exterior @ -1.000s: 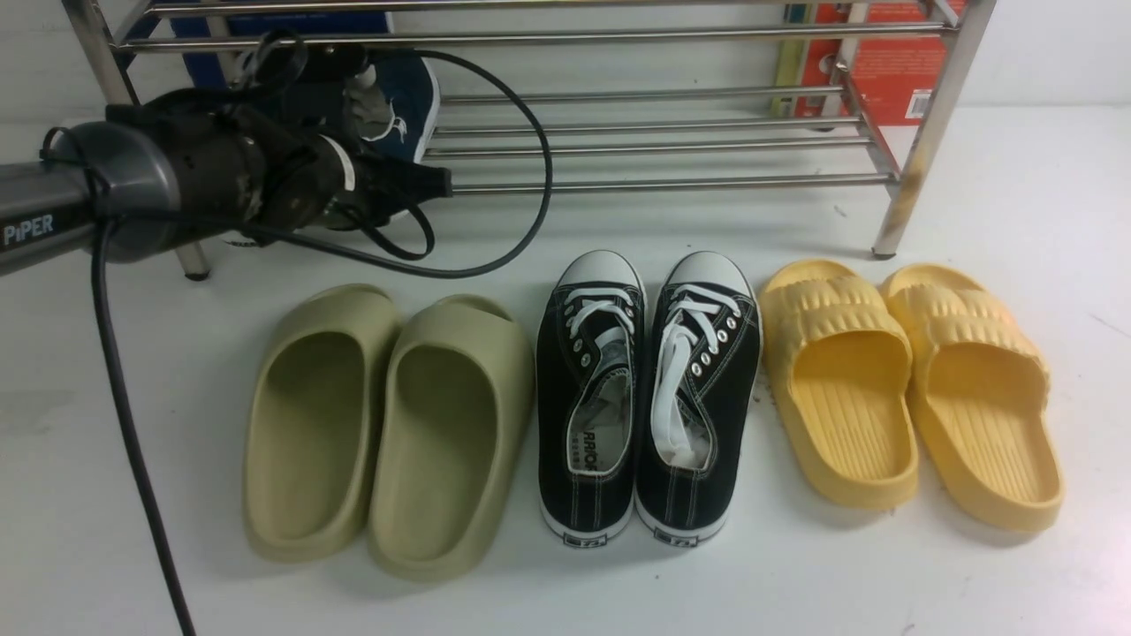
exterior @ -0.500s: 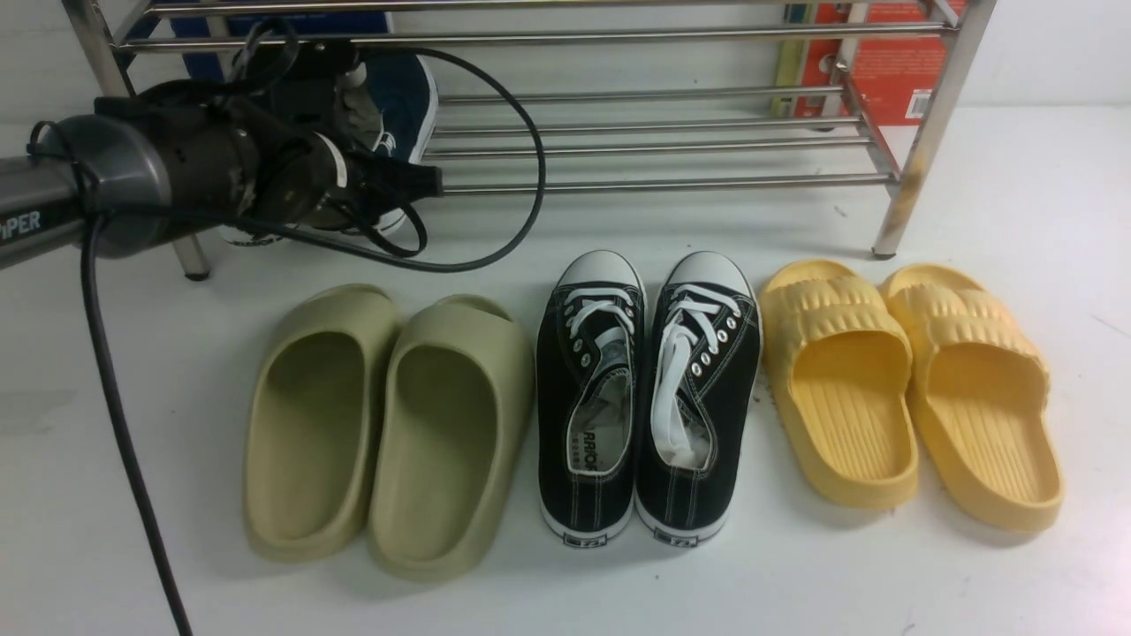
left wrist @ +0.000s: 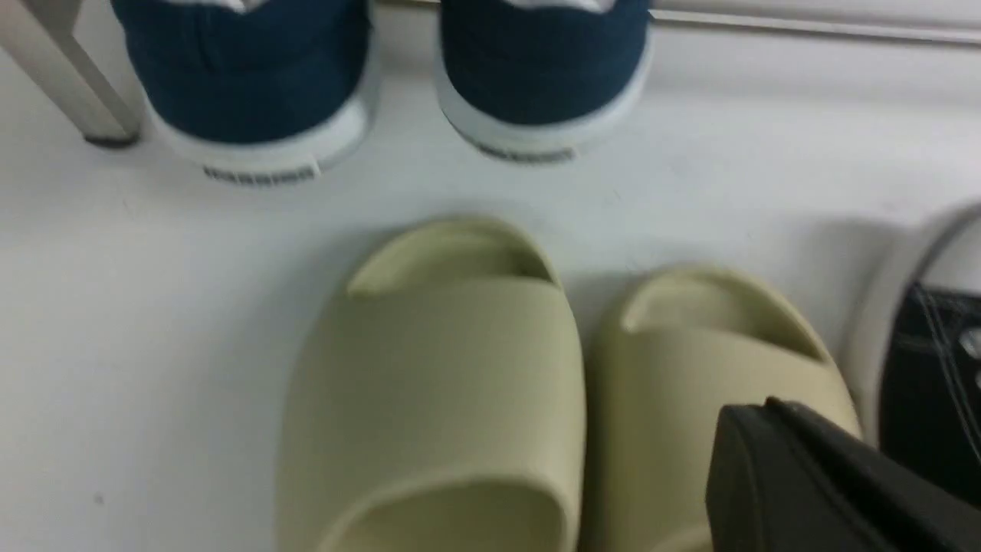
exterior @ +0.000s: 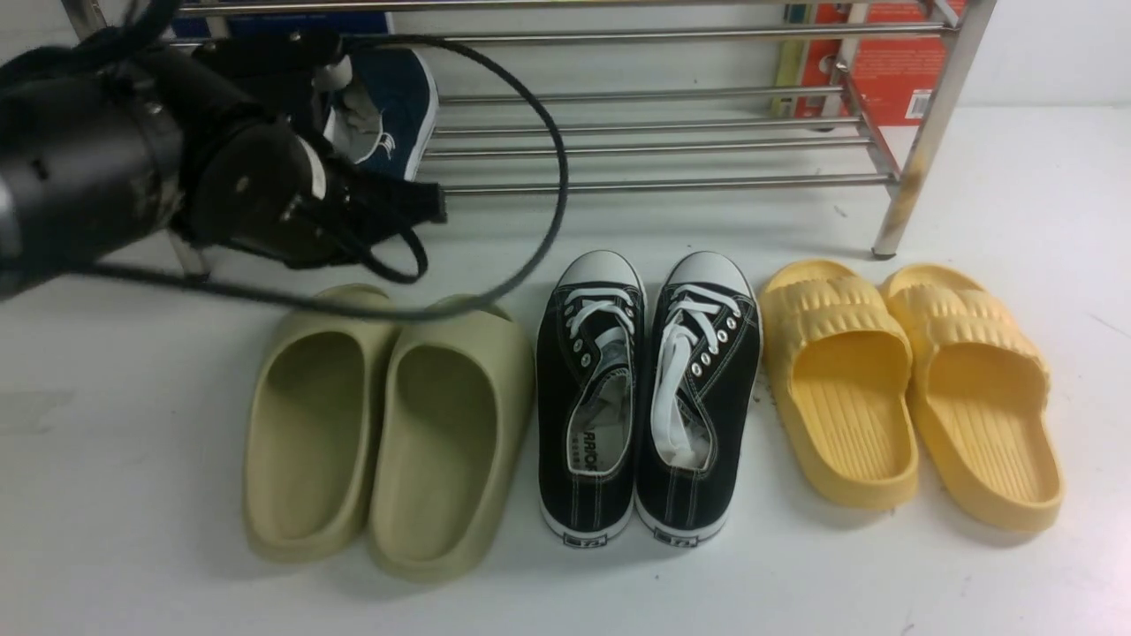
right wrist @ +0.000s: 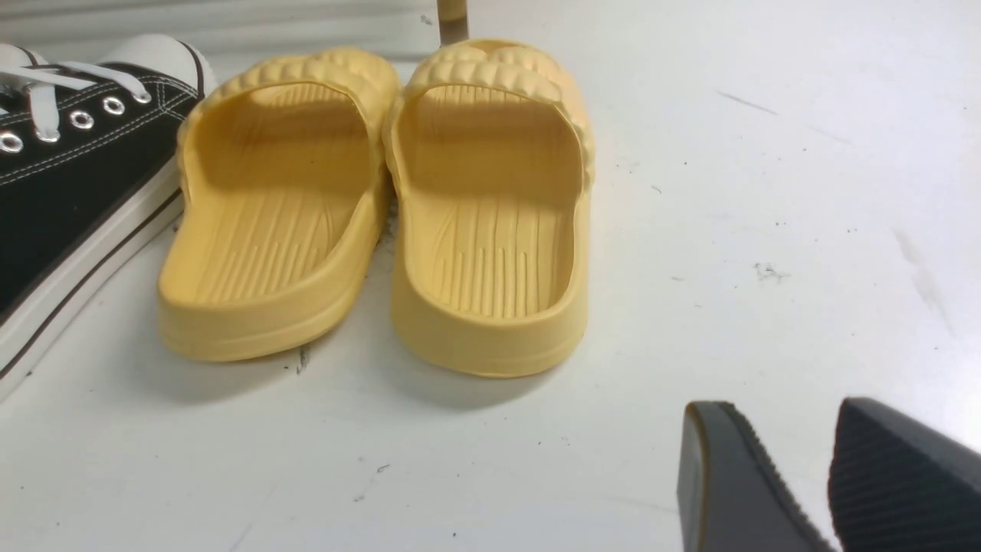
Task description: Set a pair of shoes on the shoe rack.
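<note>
The pair of shoes, navy-blue slip-ons with white soles, sits side by side at the left end of the shoe rack [exterior: 654, 185]. In the front view one shoe [exterior: 398, 102] shows behind my left arm. The left wrist view shows both heels [left wrist: 245, 84] [left wrist: 540, 69] sticking out towards me, next to a rack leg [left wrist: 57, 73]. My left gripper [exterior: 433, 199] [left wrist: 755, 418] is shut and empty, hanging in front of the shoes above the olive slides. My right gripper [right wrist: 778, 410] is open over bare floor, with nothing between its fingers.
Three pairs line the white floor in front of the rack: olive slides [exterior: 389, 424], black lace-up sneakers [exterior: 649, 397] and yellow slides [exterior: 910, 389]. A black cable [exterior: 552, 177] loops from my left arm across the rack's front. A red box [exterior: 884, 62] stands behind the rack.
My left arm has drawn back from the rack towards the camera and now looms larger at the left. Its gripper stays shut and empty. The navy shoes have not moved.
</note>
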You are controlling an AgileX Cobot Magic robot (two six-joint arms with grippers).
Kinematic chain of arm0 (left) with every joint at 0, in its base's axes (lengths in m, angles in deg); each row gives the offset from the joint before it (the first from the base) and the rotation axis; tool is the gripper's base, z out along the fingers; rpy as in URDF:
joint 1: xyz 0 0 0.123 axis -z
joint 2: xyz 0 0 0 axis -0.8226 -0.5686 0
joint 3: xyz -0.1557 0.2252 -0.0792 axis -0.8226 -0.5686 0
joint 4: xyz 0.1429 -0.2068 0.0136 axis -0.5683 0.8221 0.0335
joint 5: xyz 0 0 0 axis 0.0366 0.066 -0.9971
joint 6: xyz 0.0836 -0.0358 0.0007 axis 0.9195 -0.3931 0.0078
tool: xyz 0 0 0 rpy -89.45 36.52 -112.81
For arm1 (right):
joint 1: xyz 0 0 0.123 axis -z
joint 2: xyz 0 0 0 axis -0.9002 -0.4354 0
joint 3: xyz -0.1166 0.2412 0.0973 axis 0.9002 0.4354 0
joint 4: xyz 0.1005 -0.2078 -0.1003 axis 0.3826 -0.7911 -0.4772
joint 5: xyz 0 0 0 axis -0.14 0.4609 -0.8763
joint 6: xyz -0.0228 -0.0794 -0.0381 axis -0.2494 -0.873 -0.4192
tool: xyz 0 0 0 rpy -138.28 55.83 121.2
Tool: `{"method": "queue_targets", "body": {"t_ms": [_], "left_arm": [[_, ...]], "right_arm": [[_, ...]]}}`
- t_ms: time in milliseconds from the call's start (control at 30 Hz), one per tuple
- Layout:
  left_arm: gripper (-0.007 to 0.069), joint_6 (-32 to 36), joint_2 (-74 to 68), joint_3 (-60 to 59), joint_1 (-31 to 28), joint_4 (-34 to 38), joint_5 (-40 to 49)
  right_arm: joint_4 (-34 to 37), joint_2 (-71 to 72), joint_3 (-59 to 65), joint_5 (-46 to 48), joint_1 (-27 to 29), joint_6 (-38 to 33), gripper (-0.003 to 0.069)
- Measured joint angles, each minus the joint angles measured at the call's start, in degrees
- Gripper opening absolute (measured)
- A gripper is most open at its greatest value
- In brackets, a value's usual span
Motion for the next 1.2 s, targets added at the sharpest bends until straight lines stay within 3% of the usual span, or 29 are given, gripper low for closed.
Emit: {"method": "queue_targets", "body": {"t_ms": [267, 567, 1200], "left_arm": [[-0.0003, -2.5, 32.3, -23.4, 6.2, 1.2, -1.6], [-0.0013, -2.7, 59.2, -41.7, 6.5, 3.0, -6.5], [-0.0013, -2.7, 62.0, -47.4, 6.6, 0.4, 0.2]], "right_arm": [[0.0, 0.0, 0.0, 0.0, 0.0, 0.0, 0.0239], [0.0, 0.0, 0.0, 0.0, 0.0, 0.1, 0.0239], [0.0, 0.0, 0.0, 0.0, 0.0, 0.1, 0.0239]]}}
